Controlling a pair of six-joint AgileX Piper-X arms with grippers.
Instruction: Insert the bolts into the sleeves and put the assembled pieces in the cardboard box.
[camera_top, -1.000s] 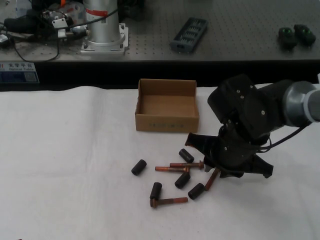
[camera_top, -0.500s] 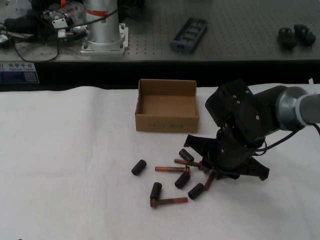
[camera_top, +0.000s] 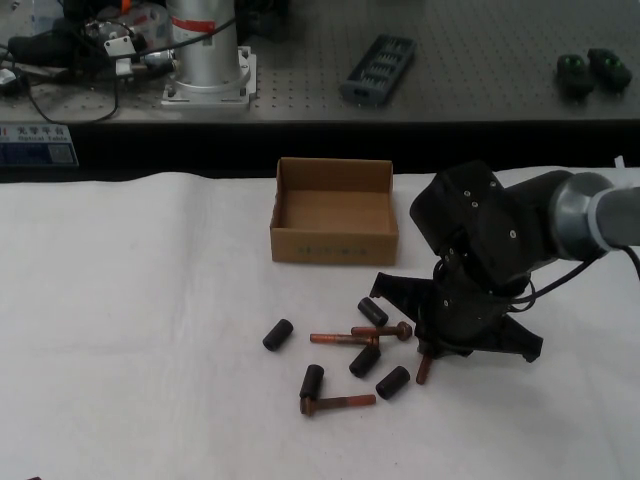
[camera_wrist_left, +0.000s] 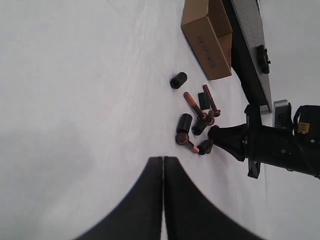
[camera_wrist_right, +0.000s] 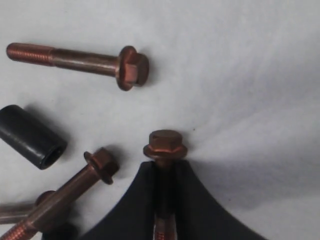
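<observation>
Barely begun. Right tool (camera_wrist_right: 165, 169) clamped on 1 bolt (camera_wrist_right: 165, 145) by the shank; left tool (camera_wrist_left: 163, 160) pinched shut, empty. Cardboard box (camera_top: 333, 243) empty; 5 sleeves (camera_top: 364, 360), 4 more bolts (camera_top: 343, 338) loose on bench (camera_top: 120, 330) nearby, none joined.

Bolts (camera_top: 340, 338) and sleeves (camera_top: 278, 334) before cardboard box (camera_top: 334, 246)

High view is looking forward and down over the bench (camera_top: 120, 330) from behind. Left wrist view is looking across it from well off, sharing the bolts (camera_top: 340, 338) and box (camera_top: 335, 245). Right wrist view is looking down on the bolts from close range.
</observation>
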